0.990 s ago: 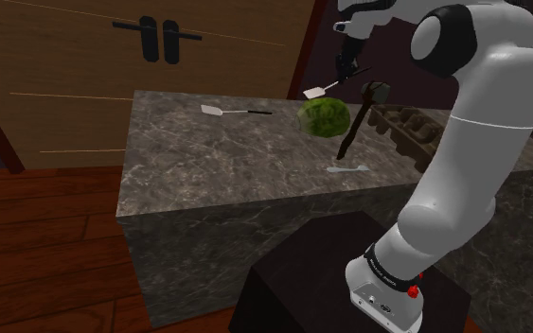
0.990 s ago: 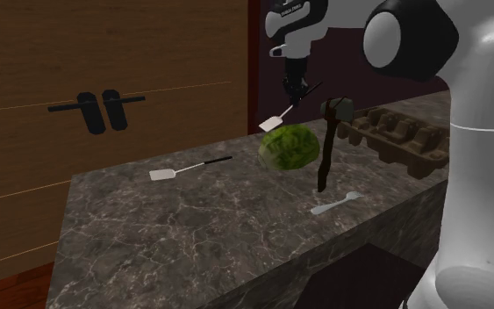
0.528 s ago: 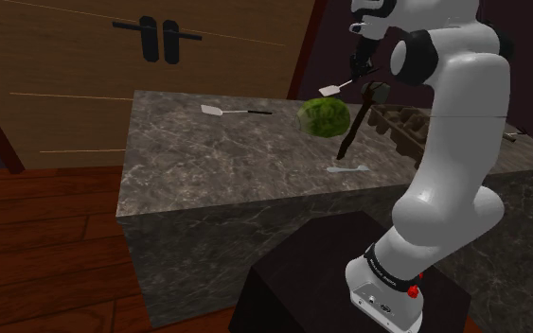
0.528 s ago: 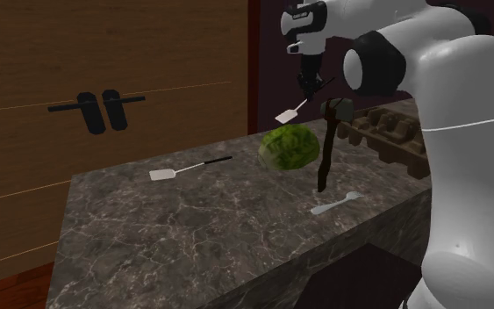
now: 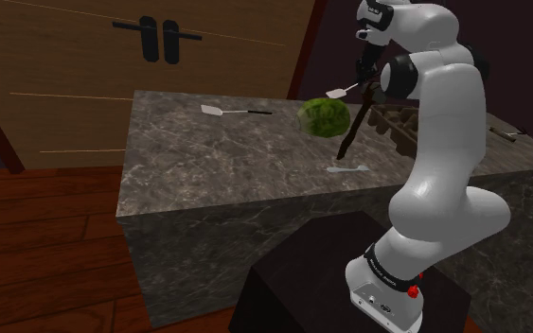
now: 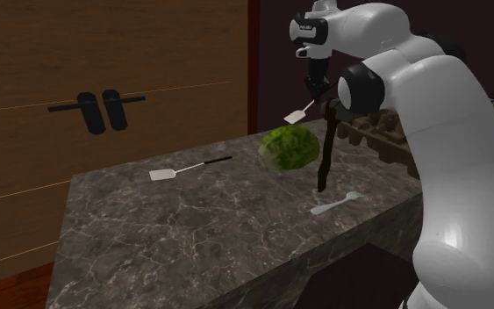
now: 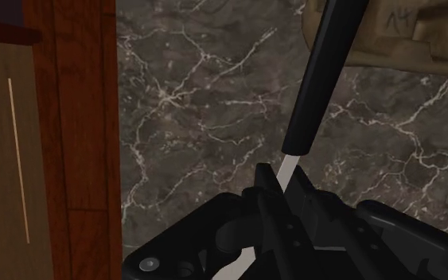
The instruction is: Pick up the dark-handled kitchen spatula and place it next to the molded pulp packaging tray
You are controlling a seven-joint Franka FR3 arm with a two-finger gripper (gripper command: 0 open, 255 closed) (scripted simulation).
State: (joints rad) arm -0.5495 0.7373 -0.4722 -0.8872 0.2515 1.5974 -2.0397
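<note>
Now nearer the pulp tray (image 6: 376, 132) than before: spatula (image 6: 297, 114) aloft in gripper (image 6: 311, 91).

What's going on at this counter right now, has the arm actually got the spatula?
Yes. The gripper is shut on the dark-handled spatula, clasping its pale shaft just below the handle. It holds the spatula in the air over the marble counter, with the blade tilted down. The spatula hangs close to the brown pulp tray, just past the green leafy head. A second spatula lies flat on the counter. The held one has not yet been set down beside the tray.
</note>
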